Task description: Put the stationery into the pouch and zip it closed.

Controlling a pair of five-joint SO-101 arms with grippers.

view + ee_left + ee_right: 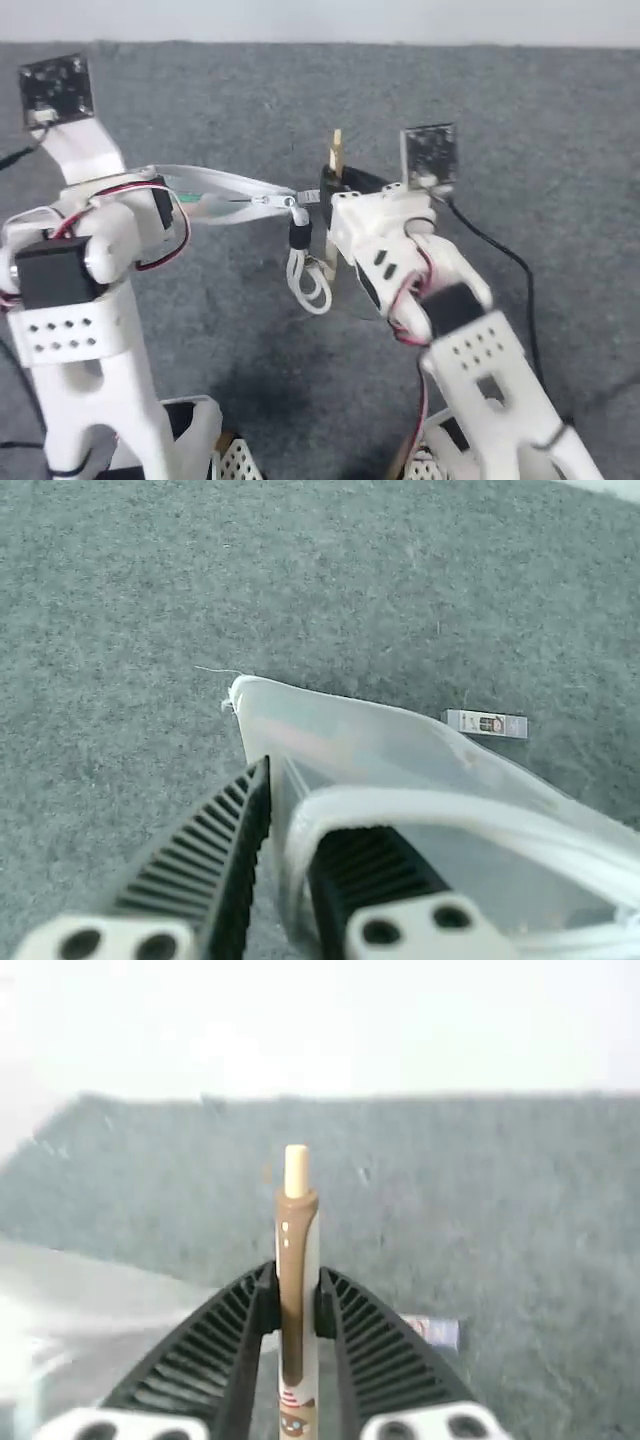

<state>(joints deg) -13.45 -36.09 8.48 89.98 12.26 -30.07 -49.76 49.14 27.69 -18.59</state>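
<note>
Pinching pen (297, 1215) in right gripper (297, 1280)

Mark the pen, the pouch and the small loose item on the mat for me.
pen (297, 1260): right wrist view, on its brown barrel below the tip.
pouch (370, 745): left wrist view, on its clear side wall.
small loose item (486, 723): left wrist view, on its middle.

Between the arms the way is crowded: the pouch (225, 195), clamped in the left gripper (292, 800), hangs raised across the gap. Its cord loop (312, 285) dangles below the zip end, and the pen (297, 1210) stands upright in the right gripper (297, 1273) just beside it. Beyond them the bench (560, 110) gives open room, with a small box (485, 723) lying near the pouch's far edge.
</note>
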